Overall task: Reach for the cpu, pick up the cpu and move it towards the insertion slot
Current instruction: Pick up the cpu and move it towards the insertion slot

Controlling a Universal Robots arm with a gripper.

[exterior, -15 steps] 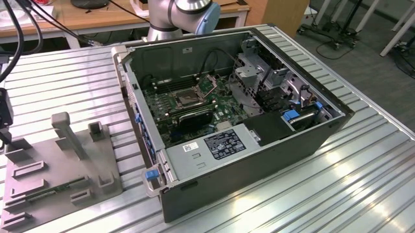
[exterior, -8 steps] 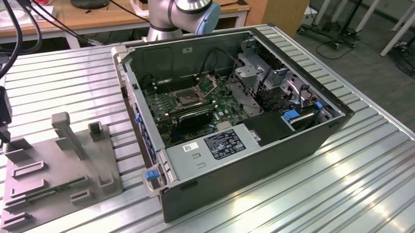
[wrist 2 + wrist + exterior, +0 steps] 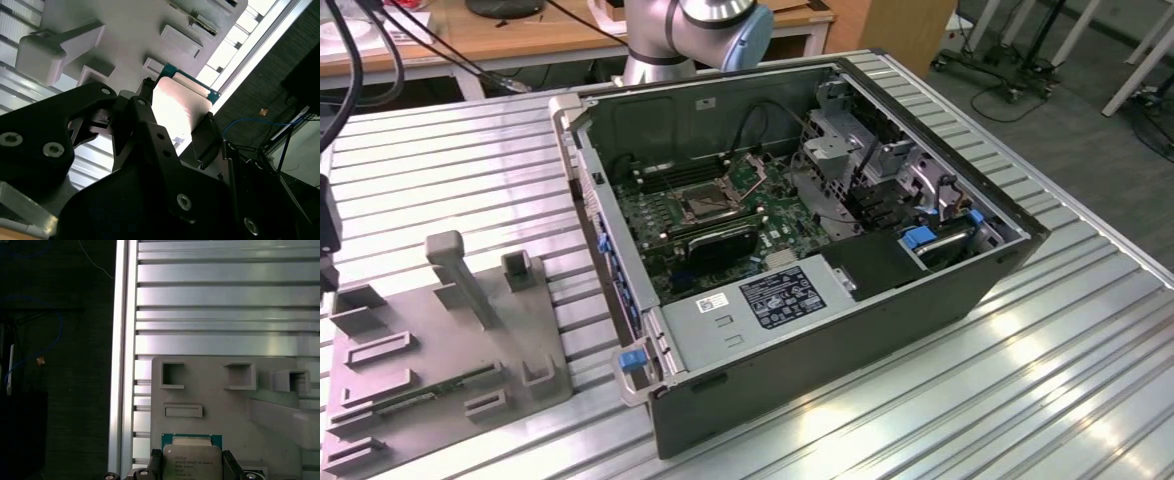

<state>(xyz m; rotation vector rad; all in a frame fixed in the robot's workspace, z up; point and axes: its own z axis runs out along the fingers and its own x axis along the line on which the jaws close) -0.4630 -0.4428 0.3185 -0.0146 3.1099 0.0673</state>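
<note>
silvery cpu [image 3: 192, 460] lid sits between the two black fingers [image 3: 156, 464], and in both wrist views they look pinched onto its opposite sides, no gap i can make out. it's over the grey plastic tray [image 3: 210, 390], on the part of the tray close to the desk [image 3: 225, 300] edge. it's clear of the tray already. i'd call this the pick-up step: grip made, cpu already lifted. insertion slot [image 3: 700, 205] is well apart, down inside the open computer case [image 3: 961, 300] nearer the desk's middle. my guess is the next move wants a level carry, then clearing the case wall.
</note>
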